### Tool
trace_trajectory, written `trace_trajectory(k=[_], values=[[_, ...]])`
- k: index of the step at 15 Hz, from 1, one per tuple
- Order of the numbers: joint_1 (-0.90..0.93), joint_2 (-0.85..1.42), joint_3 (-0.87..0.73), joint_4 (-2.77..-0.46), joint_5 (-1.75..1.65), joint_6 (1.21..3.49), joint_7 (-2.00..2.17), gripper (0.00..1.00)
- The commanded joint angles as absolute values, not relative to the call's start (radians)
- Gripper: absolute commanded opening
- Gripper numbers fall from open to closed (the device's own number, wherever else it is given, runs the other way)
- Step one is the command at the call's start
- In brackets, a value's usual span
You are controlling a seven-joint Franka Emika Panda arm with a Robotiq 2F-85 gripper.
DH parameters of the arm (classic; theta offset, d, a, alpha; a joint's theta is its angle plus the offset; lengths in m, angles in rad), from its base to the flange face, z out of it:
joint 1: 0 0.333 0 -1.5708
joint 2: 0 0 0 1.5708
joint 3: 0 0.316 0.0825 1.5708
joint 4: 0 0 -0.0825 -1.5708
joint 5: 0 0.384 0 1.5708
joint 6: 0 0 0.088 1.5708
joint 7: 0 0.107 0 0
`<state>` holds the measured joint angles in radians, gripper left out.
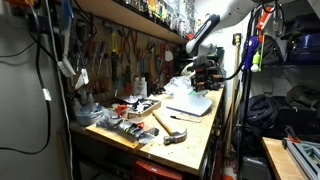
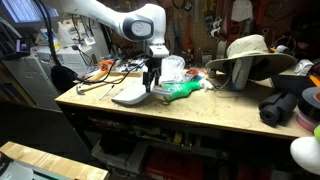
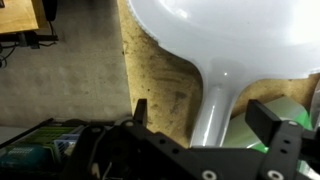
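Observation:
A white plastic scoop with a wide pan and a narrow handle (image 3: pixel 230 30) lies on the wooden workbench (image 3: pixel 160 80). It also shows in both exterior views (image 2: pixel 130 96) (image 1: pixel 190 104). My gripper (image 3: pixel 207 110) is open and low over the scoop. Its two black fingers straddle the handle, with a gap on each side. In the exterior views the gripper (image 2: pixel 150 78) (image 1: pixel 204 76) points straight down at the scoop's handle end. A green packet (image 2: pixel 182 90) lies just beside the handle and shows under the right finger in the wrist view (image 3: pixel 252 135).
A tan wide-brimmed hat (image 2: pixel 250 55) stands on the bench past the green packet. A hammer (image 1: pixel 166 123), boxes and small tools (image 1: pixel 135 108) lie along the bench. Cables (image 2: pixel 110 70) lie behind the scoop. A tool wall (image 1: pixel 115 50) backs the bench.

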<state>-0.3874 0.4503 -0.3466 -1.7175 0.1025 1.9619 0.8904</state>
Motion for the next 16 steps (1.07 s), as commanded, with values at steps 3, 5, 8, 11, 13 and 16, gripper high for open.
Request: trace_trajectory(k=[3, 5, 8, 11, 13, 16], values=[[-0.389, 0.463, -0.347, -1.736, 0.145, 2.02, 0.856, 1.0], [-0.385, 0.468, -0.347, -1.744, 0.145, 2.038, 0.859, 1.0], [-0.378, 0.47, -0.347, -1.763, 0.139, 2.053, 0.862, 1.0], [-0.373, 0.472, -0.345, -1.773, 0.141, 2.059, 0.864, 1.0], [-0.369, 0.472, -0.342, -1.781, 0.141, 2.07, 0.864, 1.0], [-0.361, 0.473, -0.339, -1.801, 0.14, 2.11, 0.866, 0.66]])
